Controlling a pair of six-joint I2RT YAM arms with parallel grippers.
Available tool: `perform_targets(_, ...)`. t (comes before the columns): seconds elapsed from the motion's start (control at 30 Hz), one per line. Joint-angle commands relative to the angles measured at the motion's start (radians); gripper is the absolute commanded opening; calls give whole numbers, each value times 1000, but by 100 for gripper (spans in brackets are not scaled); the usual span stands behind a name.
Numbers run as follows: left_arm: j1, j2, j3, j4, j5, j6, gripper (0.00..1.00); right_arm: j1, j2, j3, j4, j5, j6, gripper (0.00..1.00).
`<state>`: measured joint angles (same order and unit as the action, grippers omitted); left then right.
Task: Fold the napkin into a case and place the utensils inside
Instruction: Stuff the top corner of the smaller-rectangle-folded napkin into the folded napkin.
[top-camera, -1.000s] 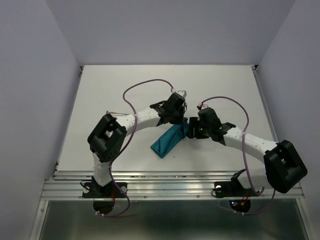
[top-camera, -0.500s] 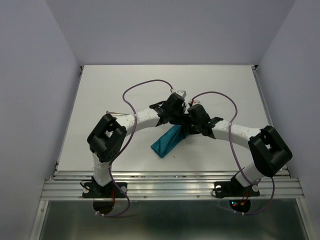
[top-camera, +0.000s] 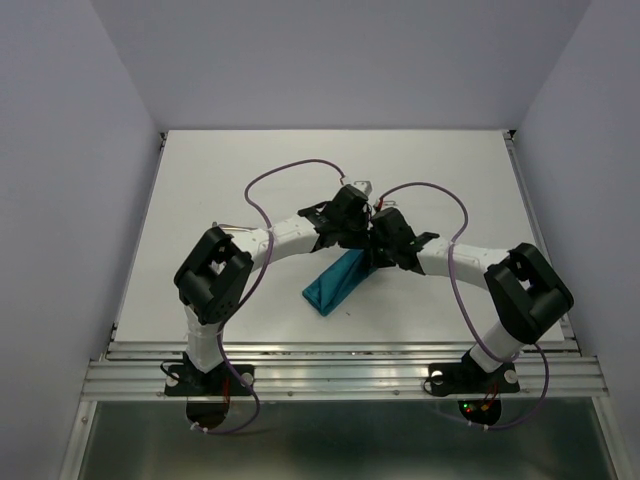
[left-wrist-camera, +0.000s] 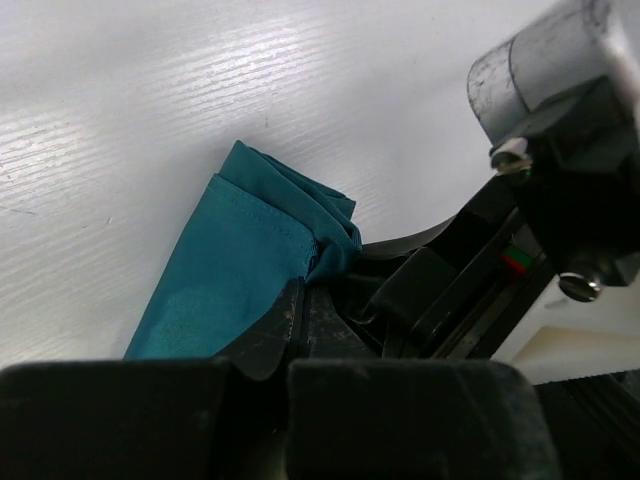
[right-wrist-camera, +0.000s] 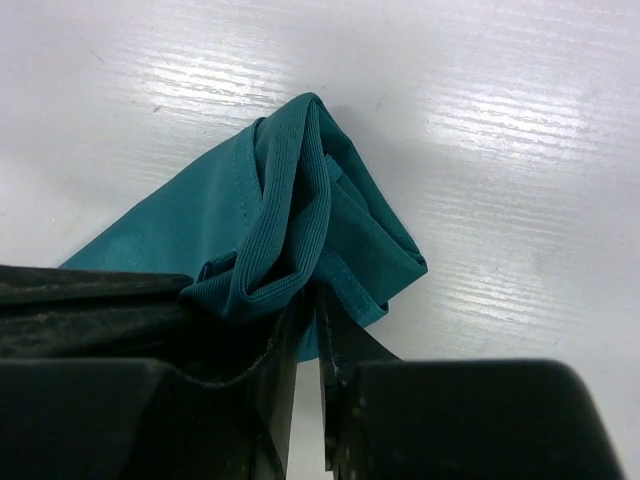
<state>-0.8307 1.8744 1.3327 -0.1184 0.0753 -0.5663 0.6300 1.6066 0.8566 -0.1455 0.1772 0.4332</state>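
While the napkin (top-camera: 335, 283) lies mid-table as a long teal wedge, both arms crowd over its far end, so I'd judge the folding step is in hand, the pocket not yet finished. The left gripper (left-wrist-camera: 303, 300) is clamped tight with a bunch of the cloth's corner caught at its tips. The right gripper (right-wrist-camera: 310, 312) has its jaws drawn to a thin slit right at the rolled hem; whether they actually bite the fabric I can't tell from here. The next move, I reckon, calls for both claws to have a sure pinch and to draw the layers over together without dragging the whole bundle across the white table (top-camera: 250, 170). Counting up: one napkin, two grippers, and some cutlery partly hidden behind the left arm.
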Motion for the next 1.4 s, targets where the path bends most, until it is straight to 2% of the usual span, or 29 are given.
perform_targets(0.0, -1, -49, -21, 33, 23, -3, 0, 8, -10, 42, 55, 51, 9, 13)
perform_targets(0.1, 2, -49, -30, 34, 30, 2, 0, 8, -22, 41, 54, 68, 19, 5)
perform_targets(0.27, 18, -57, -72, 46, 50, 20, 0, 8, -31, 33, 55, 79, 42, 4)
perform_targets(0.6, 30, -69, -116, 75, 92, 28, 0, 8, -36, 52, 47, 31, 36, 25)
perform_targets(0.8, 35, -72, -118, 86, 98, 23, 0, 8, -50, 48, 44, 27, 29, 28)
perform_targets(0.97, 36, -73, -119, 88, 107, 25, 0, 17, -27, 55, 49, 28, 38, 22)
perform_targets(1.07, 36, -77, -122, 89, 110, 23, 0, 17, -10, 58, 53, 30, 47, 7)
perform_targets(1.13, 36, -78, -124, 89, 113, 25, 0, 17, -2, 62, 52, 36, 53, 2)
perform_targets(1.37, 36, -73, -144, 94, 144, 29, 0, 17, -39, 58, 43, 114, 76, 1)
